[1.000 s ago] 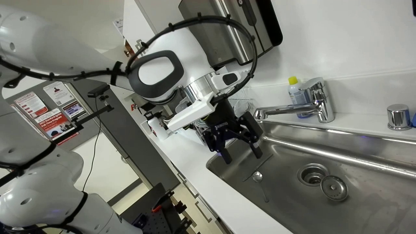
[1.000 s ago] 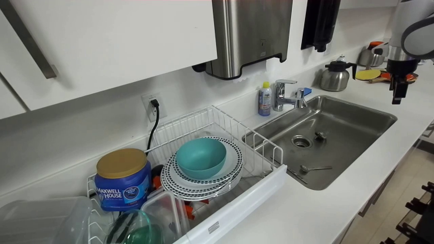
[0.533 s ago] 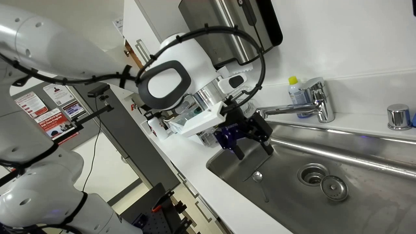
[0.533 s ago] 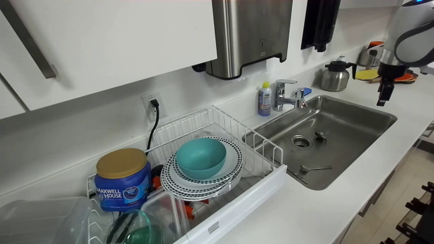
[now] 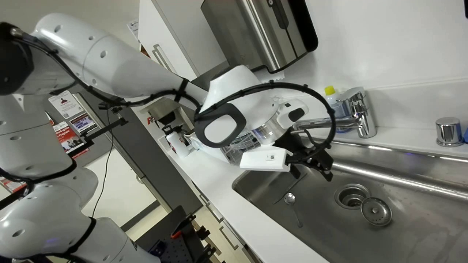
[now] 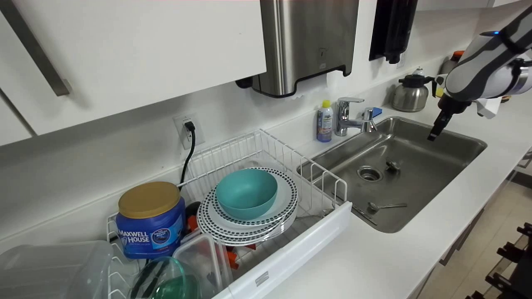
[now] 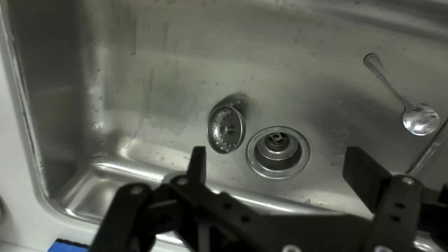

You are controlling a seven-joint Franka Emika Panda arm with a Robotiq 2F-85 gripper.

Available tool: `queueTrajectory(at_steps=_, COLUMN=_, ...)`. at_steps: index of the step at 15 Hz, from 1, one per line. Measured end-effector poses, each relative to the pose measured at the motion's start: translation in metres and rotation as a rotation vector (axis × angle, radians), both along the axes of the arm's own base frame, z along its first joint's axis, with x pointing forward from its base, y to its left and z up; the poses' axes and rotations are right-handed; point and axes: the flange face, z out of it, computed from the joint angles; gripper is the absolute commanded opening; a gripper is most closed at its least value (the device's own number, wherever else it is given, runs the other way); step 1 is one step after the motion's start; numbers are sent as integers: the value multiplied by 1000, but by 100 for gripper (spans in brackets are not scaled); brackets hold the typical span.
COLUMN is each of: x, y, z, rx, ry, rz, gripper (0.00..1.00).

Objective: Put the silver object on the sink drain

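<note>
Approach seems in hand; jaws apart, holding nothing; below them the silver strainer [image 7: 225,130] lies tilted beside the drain [image 7: 278,152]; next, likely, descend to grasp the strainer.

Arm [image 5: 120,67] bent; wrist [image 5: 257,107] tilted dn; fingers [image 7: 365,176] apart w/ wide gap

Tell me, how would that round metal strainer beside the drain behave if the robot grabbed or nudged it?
Probably stiff and fairly light: the strainer looks like thin, perforated metal. It may rock or roll if pushed, since it is round and lies tilted beside the drain. Its smooth, shiny surface could slip unless gripped firmly.
</note>
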Motion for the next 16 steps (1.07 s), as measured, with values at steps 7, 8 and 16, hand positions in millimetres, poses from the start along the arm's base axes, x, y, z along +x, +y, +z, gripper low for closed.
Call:
queueTrajectory(at_steps=7, x=41, y=-49, z=-62, rx=33, ry=-2, rz=-47, gripper=100)
queueTrajectory(at_steps=8, x=44, y=-55, z=-72, rx=39, ry=0, rz=-53, gripper=100)
queueTrajectory(at_steps=16, x=51, y=-62, z=-105, rx=60, ry=19, rz=-58, gripper=100)
